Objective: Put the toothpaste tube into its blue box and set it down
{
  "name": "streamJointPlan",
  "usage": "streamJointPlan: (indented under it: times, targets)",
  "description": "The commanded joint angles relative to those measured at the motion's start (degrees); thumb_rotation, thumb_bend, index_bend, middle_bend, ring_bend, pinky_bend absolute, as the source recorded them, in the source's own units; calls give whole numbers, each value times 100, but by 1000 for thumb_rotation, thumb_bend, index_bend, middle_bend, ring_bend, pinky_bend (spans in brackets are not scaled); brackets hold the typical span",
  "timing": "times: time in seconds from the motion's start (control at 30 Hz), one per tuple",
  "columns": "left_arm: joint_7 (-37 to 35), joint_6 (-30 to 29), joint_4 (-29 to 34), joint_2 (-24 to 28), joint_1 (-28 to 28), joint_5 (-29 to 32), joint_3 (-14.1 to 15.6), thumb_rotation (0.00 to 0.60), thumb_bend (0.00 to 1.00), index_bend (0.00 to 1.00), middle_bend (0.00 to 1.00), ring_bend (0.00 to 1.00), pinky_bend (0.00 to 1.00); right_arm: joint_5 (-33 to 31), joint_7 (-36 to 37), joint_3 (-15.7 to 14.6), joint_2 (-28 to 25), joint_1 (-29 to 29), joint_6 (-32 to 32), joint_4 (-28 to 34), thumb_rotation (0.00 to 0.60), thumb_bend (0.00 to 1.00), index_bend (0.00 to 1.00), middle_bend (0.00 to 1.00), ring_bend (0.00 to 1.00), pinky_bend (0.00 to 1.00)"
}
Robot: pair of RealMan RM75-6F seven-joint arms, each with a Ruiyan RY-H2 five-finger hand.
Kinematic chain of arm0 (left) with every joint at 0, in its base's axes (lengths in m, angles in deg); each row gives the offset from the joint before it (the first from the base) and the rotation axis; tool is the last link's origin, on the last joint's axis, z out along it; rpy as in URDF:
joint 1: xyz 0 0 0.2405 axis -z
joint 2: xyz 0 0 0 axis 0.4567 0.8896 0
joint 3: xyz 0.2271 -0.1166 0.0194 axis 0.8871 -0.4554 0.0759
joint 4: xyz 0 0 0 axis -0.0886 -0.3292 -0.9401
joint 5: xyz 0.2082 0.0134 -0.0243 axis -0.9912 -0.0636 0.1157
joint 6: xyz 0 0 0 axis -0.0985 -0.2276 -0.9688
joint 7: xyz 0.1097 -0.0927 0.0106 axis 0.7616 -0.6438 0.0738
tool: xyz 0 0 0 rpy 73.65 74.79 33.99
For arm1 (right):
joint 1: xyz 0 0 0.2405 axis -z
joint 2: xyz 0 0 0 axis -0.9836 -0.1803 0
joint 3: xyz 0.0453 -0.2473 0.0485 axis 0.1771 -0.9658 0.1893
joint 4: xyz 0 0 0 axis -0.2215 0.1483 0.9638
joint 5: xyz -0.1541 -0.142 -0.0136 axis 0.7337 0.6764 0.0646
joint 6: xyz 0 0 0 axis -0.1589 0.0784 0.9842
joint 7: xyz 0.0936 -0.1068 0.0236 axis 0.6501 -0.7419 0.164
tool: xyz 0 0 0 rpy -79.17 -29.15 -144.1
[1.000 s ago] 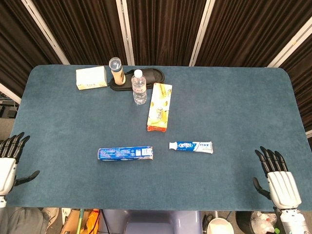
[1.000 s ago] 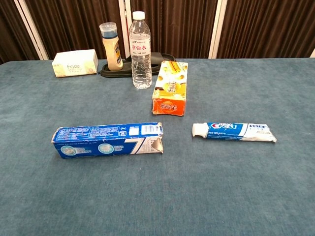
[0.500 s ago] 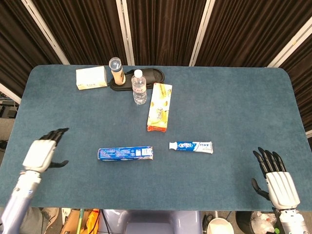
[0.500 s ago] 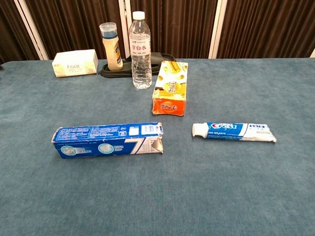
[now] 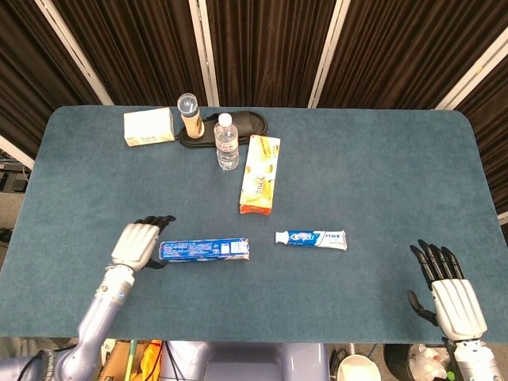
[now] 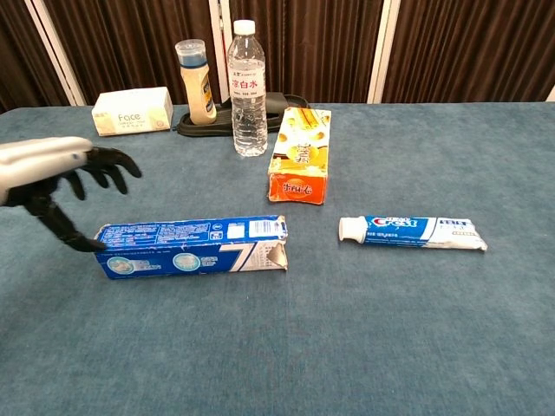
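The left hand [image 5: 136, 244] has swung in from the near-left counter [image 5: 357, 159] edge and is now hovering at the left end of the blue box [image 5: 205, 250], fingers [image 6: 104, 165] spread wide and holding nothing, thumb just beside the box's end. The right hand [image 5: 451, 295] is waiting at the near-right edge, fingers wide and empty. The toothpaste tube [image 5: 311, 239] is lying untouched right of the box, cap facing its torn open end, so grasping the box is likely the step beginning.
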Motion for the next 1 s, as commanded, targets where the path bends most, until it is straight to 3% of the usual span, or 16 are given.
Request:
streamJointPlan:
  times: [0.03, 0.5, 0.7, 0.87, 1.0]
  targets:
    - [154, -32, -57, -194, 169, 174, -48, 600, 219, 195, 275, 240, 311, 0, 8, -1, 0, -1, 1, 2, 600, 398, 0, 0, 0, 0]
    - [419, -93, -581, -1008, 638, 636, 6, 600, 260, 261, 357, 304, 365, -32, 79, -5, -22, -9, 24, 25, 600, 398, 0, 0, 0, 0]
    - [319, -138, -803, -1313, 762, 629, -18, 600, 278, 303, 429, 374, 428, -31, 92, -7, -26, -11, 24, 23, 600, 399, 0, 0, 0, 0]
    - [295, -185, -884, -1436, 796, 606, 42, 600, 351, 378, 519, 469, 520, -41, 120, -5, -32, -10, 22, 28, 600, 398, 0, 0, 0, 0]
    - [265, -254, -916, -1461, 783, 546, 126, 600, 373, 404, 543, 489, 528, -47, 135, -7, -44, -9, 23, 36, 600, 398, 0, 0, 0, 0]
